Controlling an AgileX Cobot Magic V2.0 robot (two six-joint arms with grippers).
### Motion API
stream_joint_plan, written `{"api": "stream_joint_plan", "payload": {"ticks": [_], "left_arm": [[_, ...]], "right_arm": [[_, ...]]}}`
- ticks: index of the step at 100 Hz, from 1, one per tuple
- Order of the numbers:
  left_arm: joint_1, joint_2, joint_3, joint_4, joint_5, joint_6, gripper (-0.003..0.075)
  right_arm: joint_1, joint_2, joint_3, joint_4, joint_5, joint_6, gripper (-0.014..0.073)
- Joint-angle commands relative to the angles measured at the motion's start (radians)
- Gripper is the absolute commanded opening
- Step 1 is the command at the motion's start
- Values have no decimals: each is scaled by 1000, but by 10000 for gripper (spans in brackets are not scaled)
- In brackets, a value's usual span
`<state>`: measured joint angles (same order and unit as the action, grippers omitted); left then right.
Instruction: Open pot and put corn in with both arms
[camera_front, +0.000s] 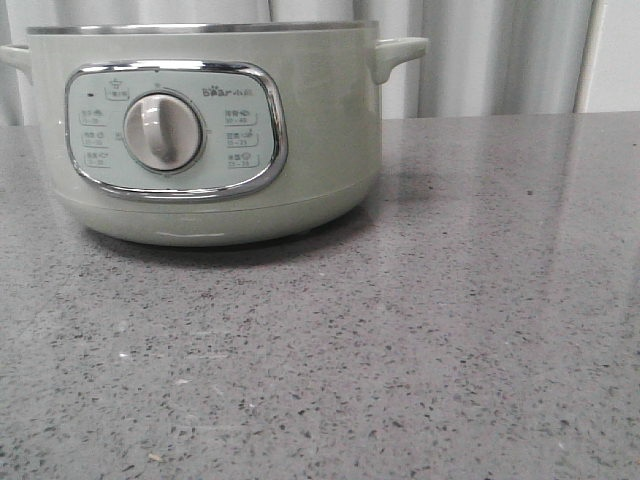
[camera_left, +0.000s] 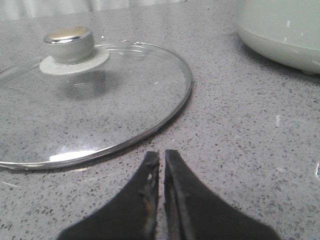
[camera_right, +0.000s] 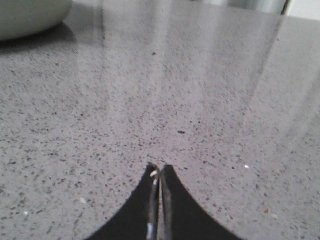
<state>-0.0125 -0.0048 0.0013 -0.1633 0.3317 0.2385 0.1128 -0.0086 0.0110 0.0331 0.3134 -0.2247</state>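
The pot (camera_front: 210, 130) is a large pale grey-green cooker with a chrome-framed panel and beige dial, standing at the back left of the table with no lid on it. Its side shows in the left wrist view (camera_left: 280, 30) and a bit of its base in the right wrist view (camera_right: 30, 17). A glass lid (camera_left: 90, 100) with a metal knob lies flat on the table to the pot's left. My left gripper (camera_left: 162, 154) is shut and empty, just short of the lid's rim. My right gripper (camera_right: 160, 167) is shut and empty over bare table. The corn is out of view.
The grey speckled table (camera_front: 450, 330) stretches in front of and to the right of the pot. A pale curtain (camera_front: 500, 50) hangs behind the table's far edge.
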Motion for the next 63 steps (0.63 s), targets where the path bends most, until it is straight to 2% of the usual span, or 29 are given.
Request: {"api": "stream_joint_plan", "payload": {"ticks": [1,20,63], "left_arm": [[-7,-28,6,-6,-38,-10,-20],[-7,-28,6,-6,-38,-10,-20],[-7,-28,6,-6,-38,-10,-20]], "right_arm": [[-24,-21,20,3,-3,-3,-57],[-64,-21,20,3,-9,-3,-57],[-64,-21,20,3,-13,-3,-57]]}}
